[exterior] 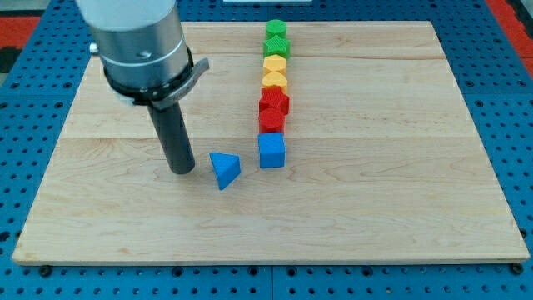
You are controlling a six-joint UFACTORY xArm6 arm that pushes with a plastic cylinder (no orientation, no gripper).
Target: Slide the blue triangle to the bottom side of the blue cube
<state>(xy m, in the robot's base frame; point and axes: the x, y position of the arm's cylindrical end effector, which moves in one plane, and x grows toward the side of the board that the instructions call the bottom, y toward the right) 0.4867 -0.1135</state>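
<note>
The blue triangle (pixel 224 169) lies on the wooden board (pixel 375 192), a little left of and slightly below the blue cube (pixel 271 151). A narrow gap of bare wood separates the two. My tip (pixel 181 170) rests on the board just left of the blue triangle, a short gap away and not touching it. The rod rises from the tip up to the grey arm body at the view's upper left.
Above the blue cube a column of blocks runs toward the view's top: two red blocks (pixel 272 111), two yellow blocks (pixel 274 72) and two green blocks (pixel 276 37). Blue pegboard surrounds the board.
</note>
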